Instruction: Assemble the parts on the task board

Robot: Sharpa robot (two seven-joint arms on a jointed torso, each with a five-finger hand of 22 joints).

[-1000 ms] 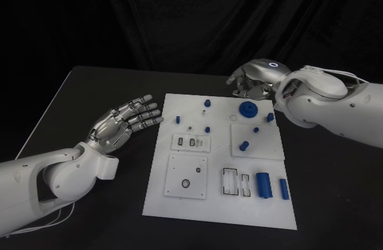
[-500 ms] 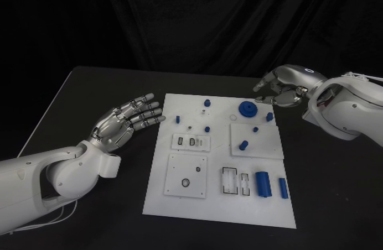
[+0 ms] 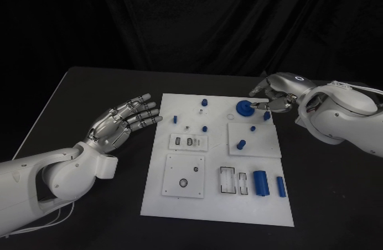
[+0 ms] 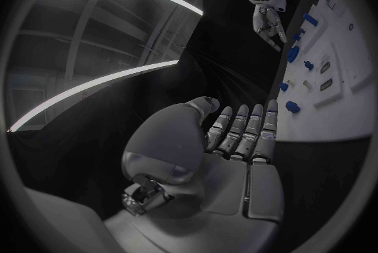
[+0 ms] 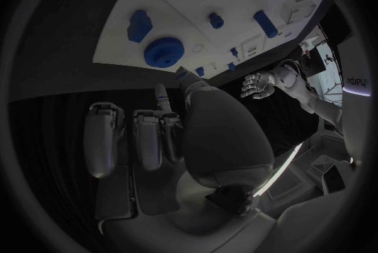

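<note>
The white task board (image 3: pixel 185 203) lies in the middle of the black table, and its edge shows in the left wrist view (image 4: pixel 334 111). A blue gear (image 3: pixel 245 108) (image 5: pixel 164 51) stands near the board's far right corner. My right hand (image 3: pixel 273 94) (image 5: pixel 177 133) hovers just right of the gear. Its thumb and one finger reach toward the gear, its other fingers are loosely bent, and it holds nothing. My left hand (image 3: pixel 124 123) (image 4: pixel 236 140) floats off the board's left edge, flat with its fingers spread. Small blue pegs (image 3: pixel 204 102) stand on the board.
A thick blue cylinder (image 3: pixel 261 183) and a slim blue bar (image 3: pixel 281 186) lie at the board's near right. A blue peg (image 3: pixel 242 145) stands on the raised right plate. Bare black table (image 3: pixel 96 89) surrounds the board.
My right hand swung from behind the board's far edge out to the right, then came in next to the blue gear. My left hand has stayed put.
</note>
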